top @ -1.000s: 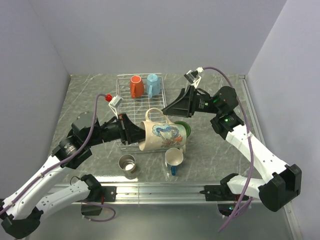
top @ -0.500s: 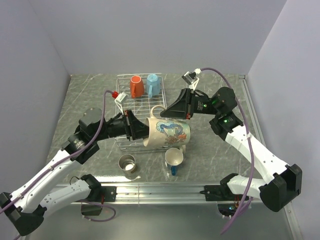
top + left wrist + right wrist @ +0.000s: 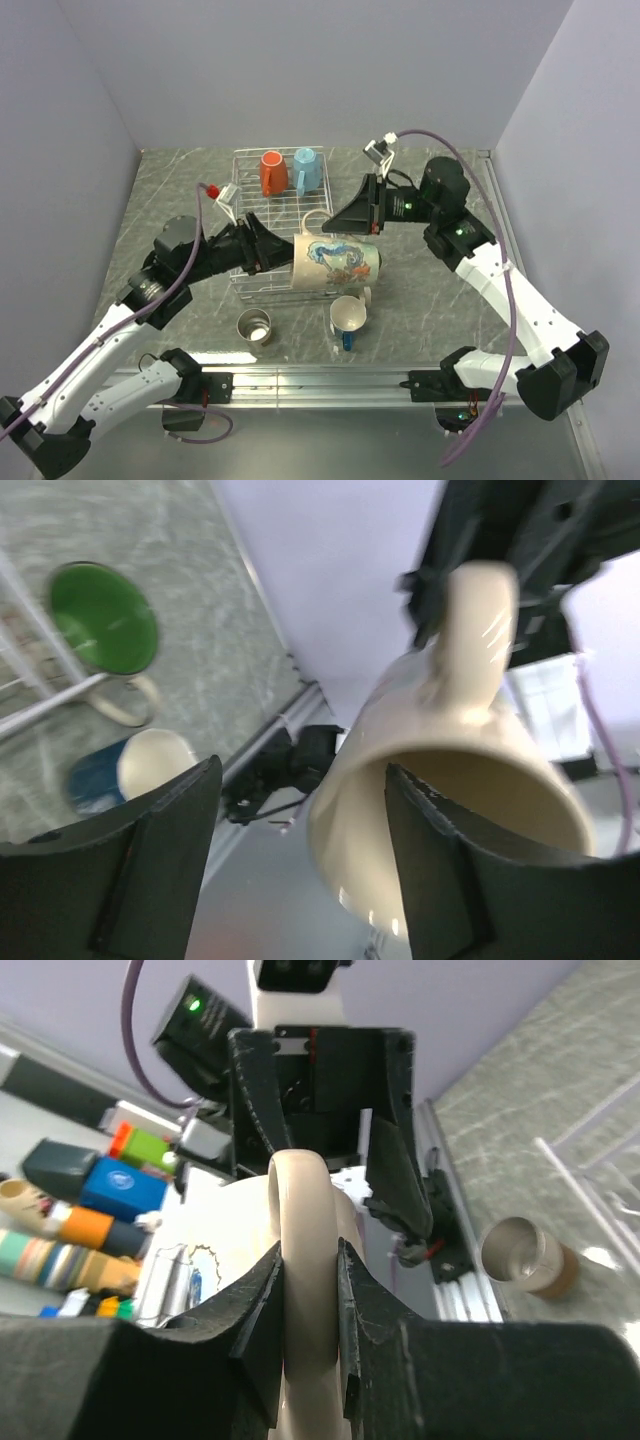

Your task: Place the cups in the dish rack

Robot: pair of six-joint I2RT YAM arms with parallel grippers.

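Right tool (image 3: 330,223) is seen pinched onto the handle (image 3: 300,1220) of the beige mug (image 3: 335,265), one finger pressed against each side of the loop. That mug is held on its side in the air, over the near end of the dish rack (image 3: 285,210), mouth turned toward the left tool (image 3: 272,252). Its fingers are spread wide, either side of the rim; whether the rim is touched cannot be told. At the rack's far end, the orange mug (image 3: 272,173) and light blue mug (image 3: 307,170) are set upside down, side by side. On the bench (image 3: 170,190), the steel mug (image 3: 254,326) and dark blue mug (image 3: 347,318) are stood upright before the rack. The green-lined mug (image 3: 105,618) is glimpsed from the left wrist, near the dark blue one.
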